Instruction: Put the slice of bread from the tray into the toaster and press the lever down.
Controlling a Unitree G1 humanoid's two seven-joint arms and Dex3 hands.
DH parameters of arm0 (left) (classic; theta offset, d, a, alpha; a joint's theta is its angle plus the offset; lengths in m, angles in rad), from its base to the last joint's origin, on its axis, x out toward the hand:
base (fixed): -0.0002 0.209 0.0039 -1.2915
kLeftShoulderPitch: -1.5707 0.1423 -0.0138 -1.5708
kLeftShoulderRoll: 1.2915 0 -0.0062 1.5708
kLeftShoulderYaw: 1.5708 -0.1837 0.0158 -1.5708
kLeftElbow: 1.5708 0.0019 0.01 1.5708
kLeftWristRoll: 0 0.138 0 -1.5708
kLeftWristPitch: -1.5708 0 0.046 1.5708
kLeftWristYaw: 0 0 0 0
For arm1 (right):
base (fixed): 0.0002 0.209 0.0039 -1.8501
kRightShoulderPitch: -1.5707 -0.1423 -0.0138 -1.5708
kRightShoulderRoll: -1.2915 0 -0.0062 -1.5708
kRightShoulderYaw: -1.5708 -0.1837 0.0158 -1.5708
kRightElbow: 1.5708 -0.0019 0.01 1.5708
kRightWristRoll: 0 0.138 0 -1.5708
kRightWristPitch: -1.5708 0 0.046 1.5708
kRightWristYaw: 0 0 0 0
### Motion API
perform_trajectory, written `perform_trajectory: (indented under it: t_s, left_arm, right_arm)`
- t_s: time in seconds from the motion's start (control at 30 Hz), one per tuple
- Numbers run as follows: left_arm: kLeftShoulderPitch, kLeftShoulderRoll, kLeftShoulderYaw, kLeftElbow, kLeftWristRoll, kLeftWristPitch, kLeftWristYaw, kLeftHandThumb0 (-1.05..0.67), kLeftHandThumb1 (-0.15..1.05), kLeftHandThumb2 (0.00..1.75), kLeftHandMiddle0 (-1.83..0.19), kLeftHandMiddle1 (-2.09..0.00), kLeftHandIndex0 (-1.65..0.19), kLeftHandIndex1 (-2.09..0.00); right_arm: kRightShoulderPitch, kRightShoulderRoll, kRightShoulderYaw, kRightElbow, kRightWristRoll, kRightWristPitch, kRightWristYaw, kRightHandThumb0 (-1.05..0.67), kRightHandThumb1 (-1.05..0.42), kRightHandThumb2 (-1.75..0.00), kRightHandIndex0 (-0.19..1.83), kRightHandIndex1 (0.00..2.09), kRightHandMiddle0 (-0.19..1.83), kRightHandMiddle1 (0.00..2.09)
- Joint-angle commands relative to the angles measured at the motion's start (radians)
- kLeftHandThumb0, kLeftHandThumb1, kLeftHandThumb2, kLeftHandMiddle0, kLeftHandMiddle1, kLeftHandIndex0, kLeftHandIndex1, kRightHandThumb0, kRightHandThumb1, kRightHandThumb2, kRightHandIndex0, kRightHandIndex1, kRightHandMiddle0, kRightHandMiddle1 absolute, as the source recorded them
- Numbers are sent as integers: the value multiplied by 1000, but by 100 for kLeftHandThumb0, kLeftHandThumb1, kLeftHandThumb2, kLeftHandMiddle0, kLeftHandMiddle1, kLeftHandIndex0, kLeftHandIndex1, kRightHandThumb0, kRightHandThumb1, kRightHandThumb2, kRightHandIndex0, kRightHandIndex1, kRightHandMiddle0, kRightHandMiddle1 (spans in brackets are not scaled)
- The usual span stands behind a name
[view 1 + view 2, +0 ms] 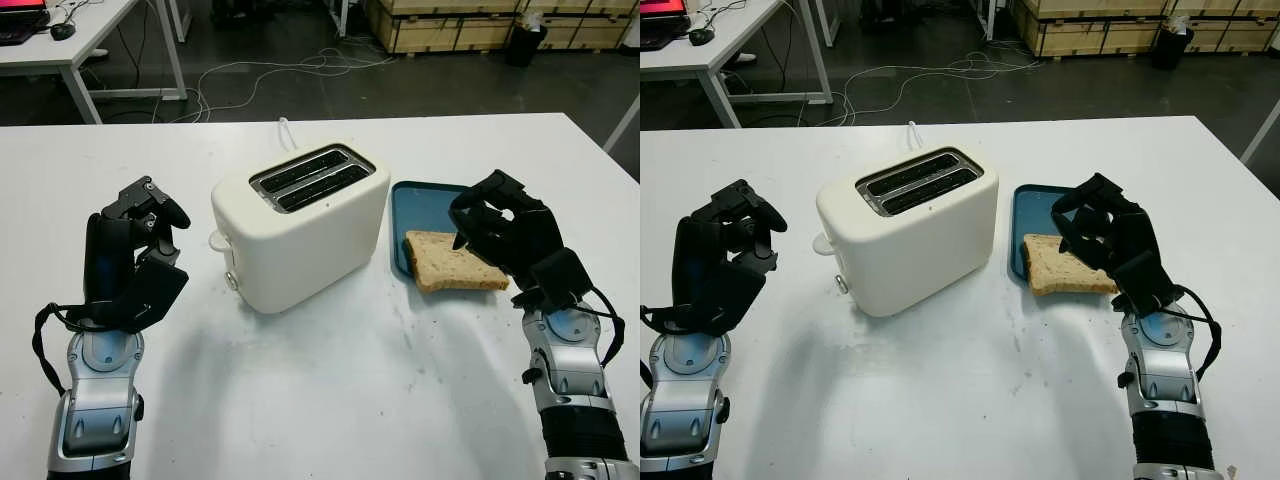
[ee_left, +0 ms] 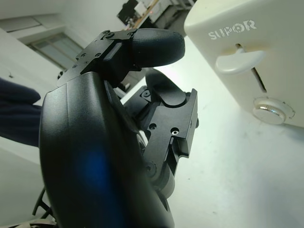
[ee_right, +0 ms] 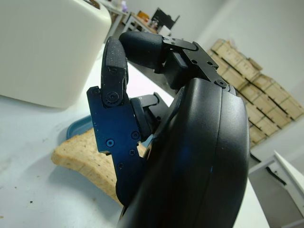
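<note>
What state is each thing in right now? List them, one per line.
Toaster: upright on the table, both slots empty.
Lever: up, not pressed.
Bread: lying flat, partly on the tray, partly on the table.
Tray: flat on the table, right of the toaster.
Right hand: over the bread, fingers curled, not gripping it.
Left hand: left of the toaster, curled, holding nothing.

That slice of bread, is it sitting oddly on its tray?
Yes. The slice of bread lies half off the blue tray, its near edge hanging over the rim onto the white table.
</note>
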Motion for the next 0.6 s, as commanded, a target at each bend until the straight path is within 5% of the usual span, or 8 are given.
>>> perform_trajectory:
  t_s: [0.0, 0.2, 0.4, 0.57]
  left_arm:
    - [-15, -2, -7, -13, 6, 10, -2, -1, 92, 83, -104, -175, -68, -175]
    - [-18, -4, -9, -17, 1, 17, -5, 0, 92, 82, -104, -175, -68, -175]
    - [-14, 0, -11, -18, 6, 14, -5, 0, 92, 84, -104, -175, -68, -175]
    - [-11, -3, -10, -15, -1, 5, -3, 0, 92, 83, -104, -175, -69, -175]
  right_arm:
    - [-14, -1, -4, -7, 14, -6, 3, -24, -92, -37, 81, 175, 58, 166]
    - [-14, -1, -3, -6, 16, -9, 7, -25, -92, -37, 81, 175, 60, 159]
    - [-4, -18, -2, 1, -17, -57, 5, -25, -92, -36, 76, 175, 72, 121]
    - [54, -92, -19, -47, -251, -236, -146, -28, -91, -10, 73, 152, 68, 115]
